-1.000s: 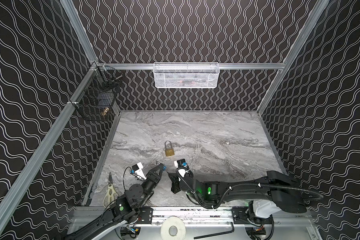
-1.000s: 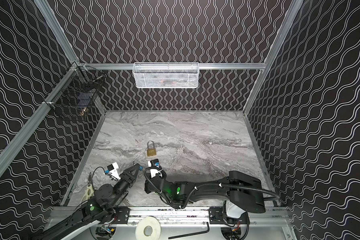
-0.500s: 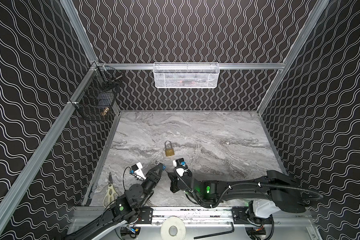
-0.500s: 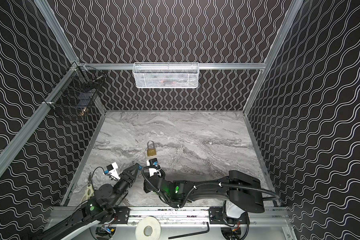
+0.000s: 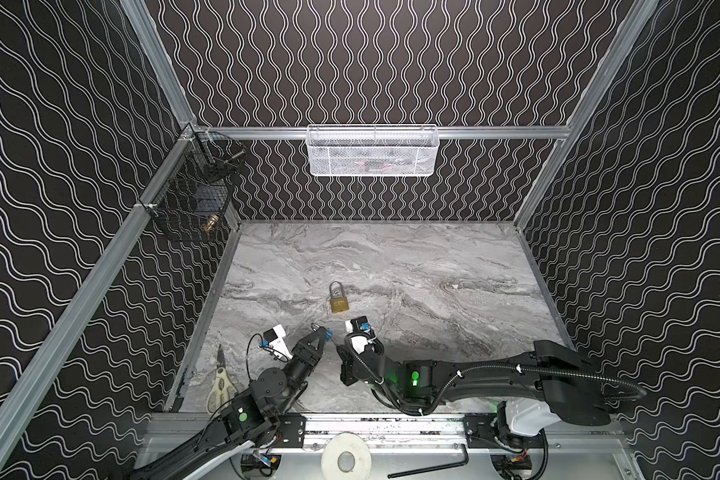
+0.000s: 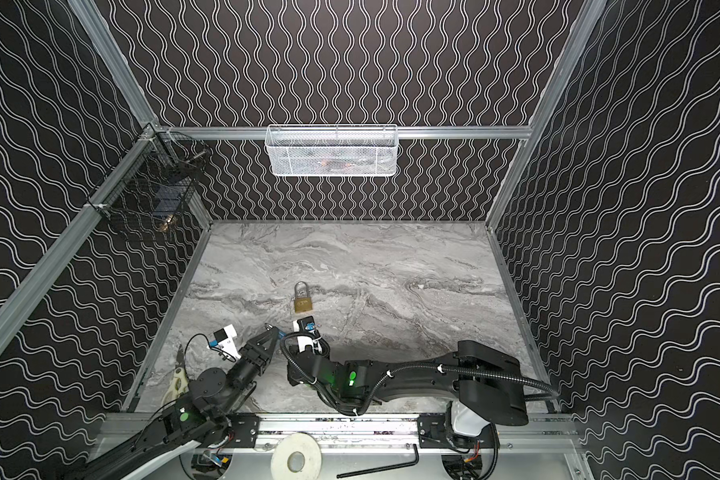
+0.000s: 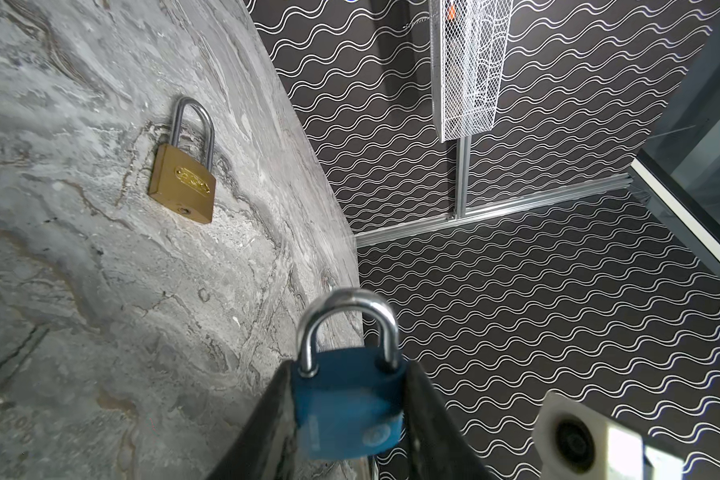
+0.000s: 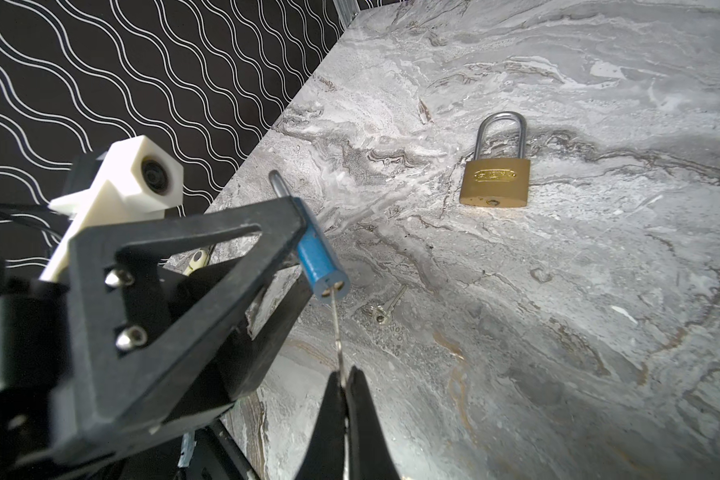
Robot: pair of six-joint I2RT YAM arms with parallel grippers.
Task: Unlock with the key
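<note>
**Key Meets Blue Padlock in Mid-Air**

The left hand [image 7: 348, 376], its jaws part-way apart and clamped on the flanks of a blue padlock [image 7: 346, 411], holds the lock clear of the marble table [image 8: 558, 332]. The base of the lock is turned toward the right hand [image 8: 344, 380]. That hand is pinched fully closed on a key [image 8: 336, 328], seen edge-on as a thin sliver reaching the lock's base.

The step in hand appears to be seating and turning the key. Doing it well likely means lining the blade up with the lock's long axis and pushing it home before any twist. The turn should then go about that axis alone, while the left hand braces the body. A sideways load could bend the thin blade or swivel the lock in its grip. The shackle [image 7: 348, 316] looks closed, so the unlocking seems not yet done.

How deep the blade sits cannot be told, and the key's bow is buried between the right hand's fingertips. In both top views the meeting point is too small to read. A brass padlock [image 8: 494, 178] lies flat on the table, well apart. A spare key [image 8: 385, 309] lies below the hands, faint against the marble.
</note>
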